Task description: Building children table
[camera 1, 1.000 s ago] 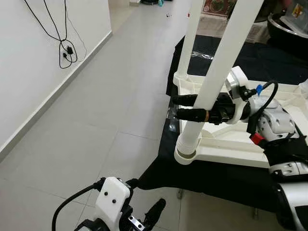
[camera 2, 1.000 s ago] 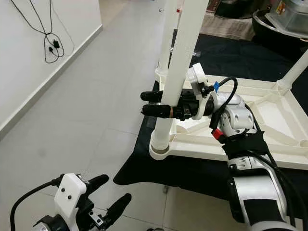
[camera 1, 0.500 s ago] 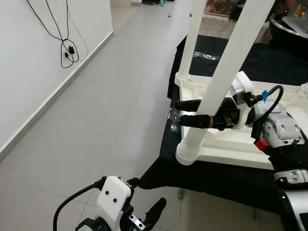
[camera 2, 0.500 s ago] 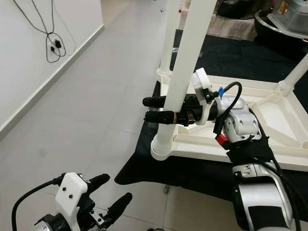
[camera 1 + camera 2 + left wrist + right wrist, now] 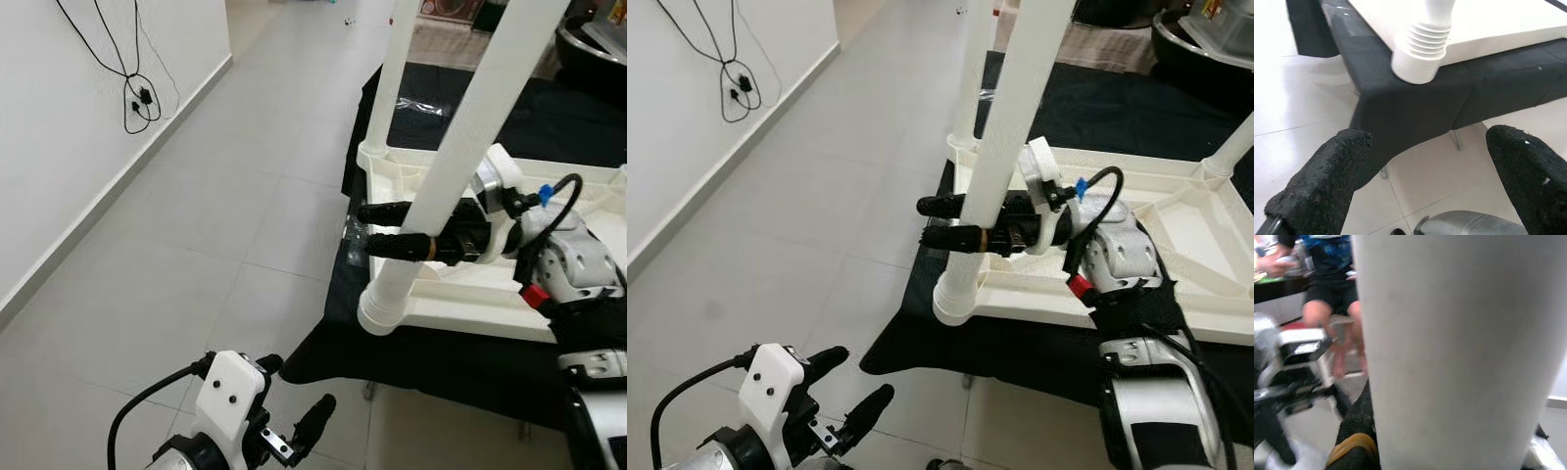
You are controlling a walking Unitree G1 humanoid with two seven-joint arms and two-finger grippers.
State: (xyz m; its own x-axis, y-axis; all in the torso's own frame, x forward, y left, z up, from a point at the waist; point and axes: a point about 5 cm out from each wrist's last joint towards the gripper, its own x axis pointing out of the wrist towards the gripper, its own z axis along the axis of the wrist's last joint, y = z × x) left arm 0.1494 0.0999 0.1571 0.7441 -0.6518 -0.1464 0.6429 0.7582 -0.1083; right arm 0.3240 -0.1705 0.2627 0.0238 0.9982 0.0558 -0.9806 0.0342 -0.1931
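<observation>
Assembly of a children's table, leg-fitting stage. The white plastic tabletop lies upside down on a low surface draped in black cloth, presumably so that its corner sockets face upward to receive the legs. The right gripper reaches in from the robot's right and is clenched on the near table leg, one black finger to each side of the tube a little above its lower end; the hold sits low on the leg, which by judgement gives the most control over how the base meets its socket. The leg leans away from vertical, and its ribbed, threaded collar sits in the corner socket at the near edge of the tabletop (whether it is fully turned home cannot be told). In the right wrist view the white tube stands directly between the fingers, with a seated person's legs blurred beyond. A second leg stands upright in the far corner, and another shows at the right edge. The left gripper hangs low over the tiled floor, released and holding nothing, well apart from the work. A black cable hangs on the white wall.
</observation>
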